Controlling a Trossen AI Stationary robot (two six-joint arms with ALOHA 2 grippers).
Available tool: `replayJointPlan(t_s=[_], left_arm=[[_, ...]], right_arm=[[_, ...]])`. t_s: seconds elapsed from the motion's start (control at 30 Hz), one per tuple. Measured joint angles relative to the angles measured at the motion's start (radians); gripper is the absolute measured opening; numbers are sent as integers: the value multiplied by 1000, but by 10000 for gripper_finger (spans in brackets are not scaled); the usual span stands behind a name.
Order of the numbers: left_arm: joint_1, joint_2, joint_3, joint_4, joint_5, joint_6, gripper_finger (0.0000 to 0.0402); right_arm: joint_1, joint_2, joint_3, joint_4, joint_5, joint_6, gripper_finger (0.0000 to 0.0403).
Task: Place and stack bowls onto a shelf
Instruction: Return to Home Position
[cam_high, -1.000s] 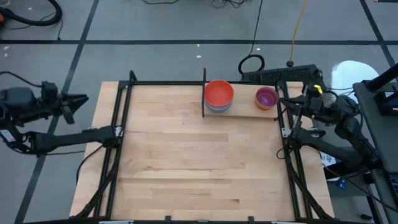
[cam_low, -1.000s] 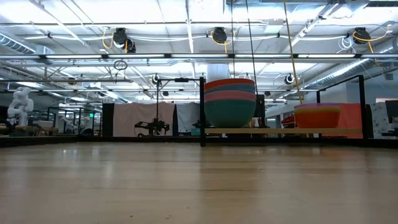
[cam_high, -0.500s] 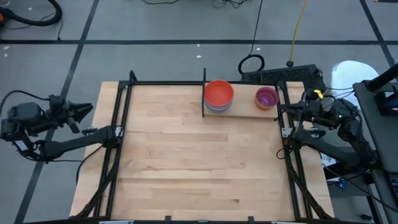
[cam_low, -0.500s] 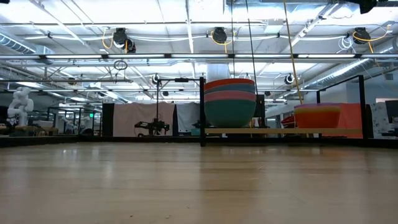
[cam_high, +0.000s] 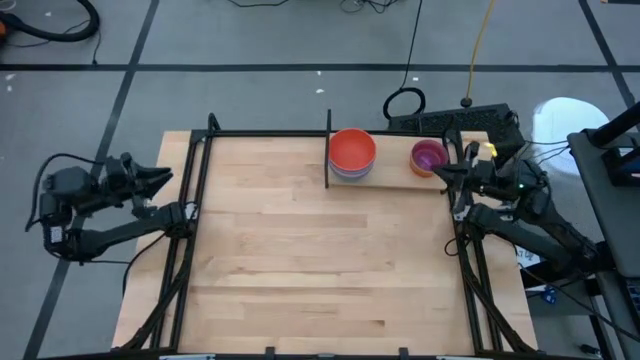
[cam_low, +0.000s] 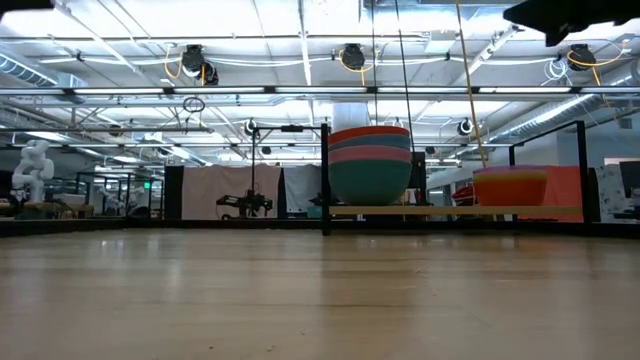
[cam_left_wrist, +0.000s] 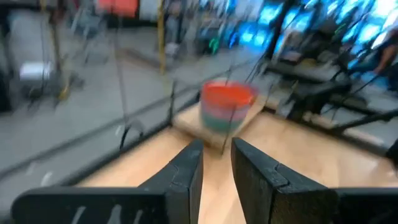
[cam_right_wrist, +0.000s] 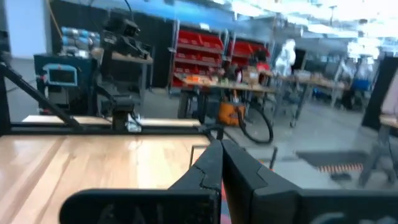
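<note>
The shelf sits at the top centre of the high view, along the upper edge of the desk. Two stacks of bowls stand on it. The large stack, orange on top, is just right of the black post. The small stack, purple on top, is farther right. The left end effector hangs just off the desk's left edge, its fingers slightly apart. The right end effector hovers by the shelf's right end, fingers together.
</note>
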Motion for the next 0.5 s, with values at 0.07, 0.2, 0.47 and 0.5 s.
replayJointPlan(t_s=[0.07,0.2,0.47,0.5], left_arm=[[0,-3,-39,89,37,38,88],[0,0,-138,224,87,58,88],[0,-1,-358,463,146,63,88],[0,0,-387,494,159,64,88]], right_arm=[[0,0,-48,82,-32,-10,0],[0,0,-130,219,-58,-25,0],[0,0,-261,381,-58,-27,0],[0,0,-278,406,-58,-27,0]])
